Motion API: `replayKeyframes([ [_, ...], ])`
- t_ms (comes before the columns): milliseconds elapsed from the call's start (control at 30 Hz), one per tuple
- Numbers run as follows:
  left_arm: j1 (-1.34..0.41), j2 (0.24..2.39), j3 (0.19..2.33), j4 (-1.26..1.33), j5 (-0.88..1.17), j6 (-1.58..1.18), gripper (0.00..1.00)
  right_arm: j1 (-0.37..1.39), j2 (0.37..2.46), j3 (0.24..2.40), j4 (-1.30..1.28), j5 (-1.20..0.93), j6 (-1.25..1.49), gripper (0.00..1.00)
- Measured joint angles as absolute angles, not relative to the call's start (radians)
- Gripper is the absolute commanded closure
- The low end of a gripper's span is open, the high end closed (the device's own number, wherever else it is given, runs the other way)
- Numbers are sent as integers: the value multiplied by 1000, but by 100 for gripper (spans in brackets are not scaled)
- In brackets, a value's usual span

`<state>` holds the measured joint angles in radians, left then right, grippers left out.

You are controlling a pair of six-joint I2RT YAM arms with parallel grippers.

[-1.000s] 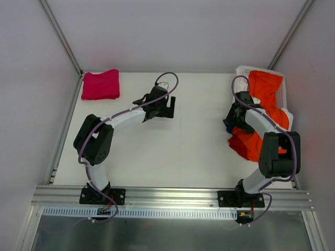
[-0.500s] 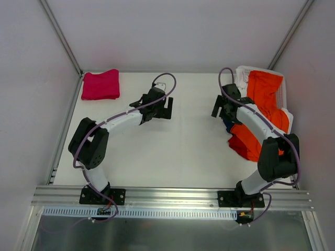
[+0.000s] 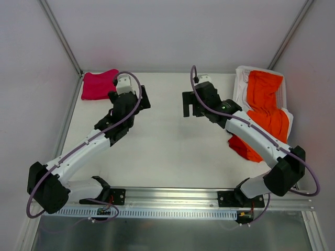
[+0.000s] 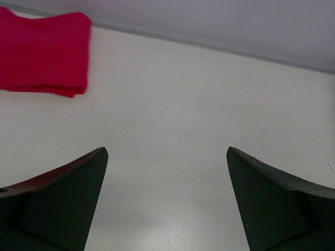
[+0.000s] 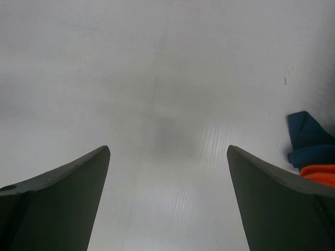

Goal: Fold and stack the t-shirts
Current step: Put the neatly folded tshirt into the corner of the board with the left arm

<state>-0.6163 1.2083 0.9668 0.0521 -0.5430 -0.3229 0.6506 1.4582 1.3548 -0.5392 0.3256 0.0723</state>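
A crimson t-shirt [image 3: 98, 84] lies folded in the table's far left corner; the left wrist view has it at the upper left [image 4: 44, 52]. An orange t-shirt [image 3: 264, 102] lies crumpled along the right side, partly over a white basket [image 3: 241, 78]; one edge of it shows in the right wrist view [image 5: 320, 175]. My left gripper [image 3: 128, 95] hovers just right of the crimson shirt, open and holding nothing [image 4: 166, 151]. Over bare table at the centre back, left of the orange shirt, my right gripper [image 3: 192, 107] stands open and holds nothing [image 5: 167, 149].
A dark blue cloth [image 5: 309, 138] lies beside the orange shirt's edge. Metal frame posts and white walls close in the table at the left, back and right. The right arm's forearm passes over the orange pile's near part.
The left gripper swung left, to just right of the crimson shirt. The right gripper moved left, away from the orange pile and out over bare table. Both stayed open.
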Motion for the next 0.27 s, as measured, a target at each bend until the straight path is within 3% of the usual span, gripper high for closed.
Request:
replayKeyframes([
  [133, -616, 1180, 962, 44, -733, -333, 1, 714, 1434, 1349, -509, 327, 44, 1],
  [267, -616, 1203, 962, 0, -779, -352, 1, 730, 1413, 1326, -495, 337, 21, 1],
])
